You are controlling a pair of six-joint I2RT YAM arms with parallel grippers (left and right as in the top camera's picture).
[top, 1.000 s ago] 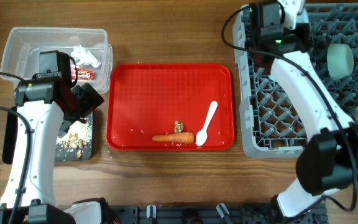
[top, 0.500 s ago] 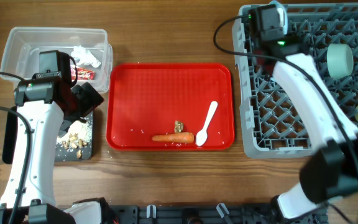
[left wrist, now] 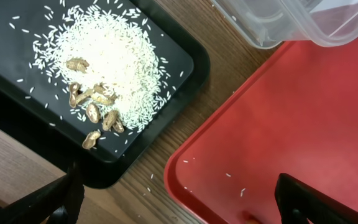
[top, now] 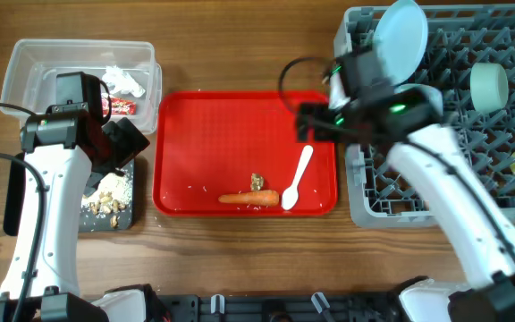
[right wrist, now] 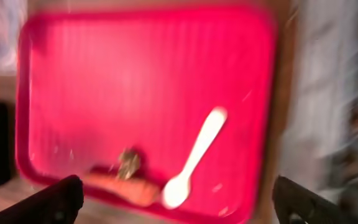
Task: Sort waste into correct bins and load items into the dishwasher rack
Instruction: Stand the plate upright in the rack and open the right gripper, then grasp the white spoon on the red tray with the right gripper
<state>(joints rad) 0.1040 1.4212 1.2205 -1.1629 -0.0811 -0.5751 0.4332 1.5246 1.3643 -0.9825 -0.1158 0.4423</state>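
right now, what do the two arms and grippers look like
The left arm and right arm match: smooth white rounded links, black joint housings, thin black cables looping alongside. A small green light glows near the right wrist. The left gripper and right gripper have black fingers.

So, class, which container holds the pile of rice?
The shallow black tray holds the rice; the clear tub has wrapper and tissue, the red tray carrot and spoon.
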